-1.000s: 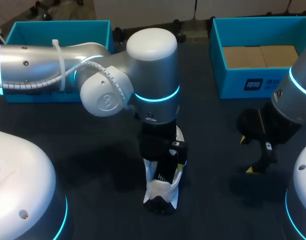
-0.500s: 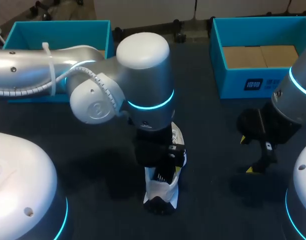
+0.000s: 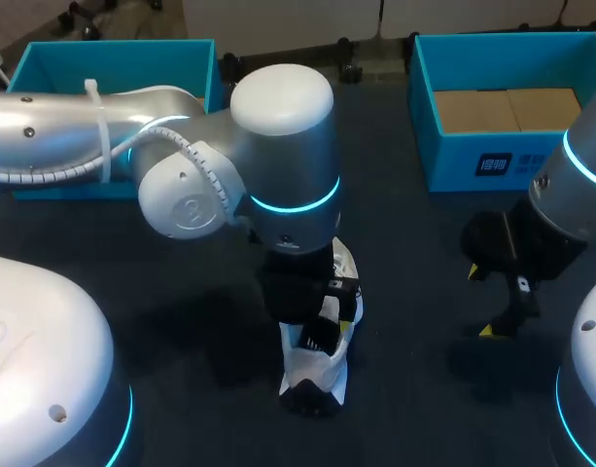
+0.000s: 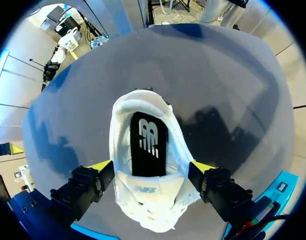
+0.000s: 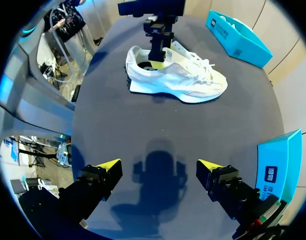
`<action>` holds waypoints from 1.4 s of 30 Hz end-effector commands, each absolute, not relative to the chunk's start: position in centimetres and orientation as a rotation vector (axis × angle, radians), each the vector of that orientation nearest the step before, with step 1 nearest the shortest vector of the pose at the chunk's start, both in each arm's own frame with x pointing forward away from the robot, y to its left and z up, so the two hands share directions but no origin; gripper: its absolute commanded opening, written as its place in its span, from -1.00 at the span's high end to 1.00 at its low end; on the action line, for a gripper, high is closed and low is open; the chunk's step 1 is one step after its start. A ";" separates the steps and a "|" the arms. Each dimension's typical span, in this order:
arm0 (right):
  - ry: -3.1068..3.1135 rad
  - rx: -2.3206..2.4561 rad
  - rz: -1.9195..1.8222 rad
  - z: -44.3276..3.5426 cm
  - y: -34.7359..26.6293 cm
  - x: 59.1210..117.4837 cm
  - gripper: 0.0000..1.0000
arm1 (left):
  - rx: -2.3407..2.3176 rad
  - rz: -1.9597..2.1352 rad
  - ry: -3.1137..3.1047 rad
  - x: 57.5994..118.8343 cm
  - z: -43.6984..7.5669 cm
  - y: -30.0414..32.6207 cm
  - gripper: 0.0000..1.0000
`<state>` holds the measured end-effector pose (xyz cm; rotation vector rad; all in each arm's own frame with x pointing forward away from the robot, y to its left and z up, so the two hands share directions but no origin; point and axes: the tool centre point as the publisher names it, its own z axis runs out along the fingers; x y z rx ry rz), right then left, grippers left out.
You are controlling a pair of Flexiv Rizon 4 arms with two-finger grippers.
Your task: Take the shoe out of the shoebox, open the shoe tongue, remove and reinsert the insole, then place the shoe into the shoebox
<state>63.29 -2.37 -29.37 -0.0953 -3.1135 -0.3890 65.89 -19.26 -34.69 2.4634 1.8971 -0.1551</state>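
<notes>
A white sneaker (image 3: 314,368) stands on the dark table, its heel towards the near edge. In the left wrist view the sneaker (image 4: 143,202) shows a black insole (image 4: 149,145) lying inside its opening. My left gripper (image 4: 152,165) hangs open just over the shoe, one yellow tip on either side of its collar. From the head view my left gripper (image 3: 322,313) hides the middle of the shoe. My right gripper (image 3: 494,298) is open above bare table to the shoe's right. In the right wrist view the sneaker (image 5: 185,80) lies well ahead of the right gripper (image 5: 158,164).
A blue shoebox (image 3: 35,60) stands at the back left, largely behind my left arm. A second blue box (image 3: 426,107) with brown cardboard inside stands at the back right. Bare table lies between the shoe and my right gripper.
My left arm's elbow has swung a little to the left above the shoe, and its gripper stays over the shoe. The right arm has not moved.
</notes>
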 end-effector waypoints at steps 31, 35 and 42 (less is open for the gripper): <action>-3.116 -0.096 -0.389 -29.4 -2.4 63.2 -1.00 | 2.515 -0.196 1.840 64.9 -34.9 -19.7 -0.86; -3.116 -0.096 -0.389 -29.4 -2.4 63.2 -1.00 | 2.534 -0.197 1.842 64.7 -35.5 -20.0 -0.77; -3.116 -0.096 -0.389 -29.4 -2.4 63.2 -1.00 | 2.544 -0.200 1.841 64.3 -35.8 -19.9 0.02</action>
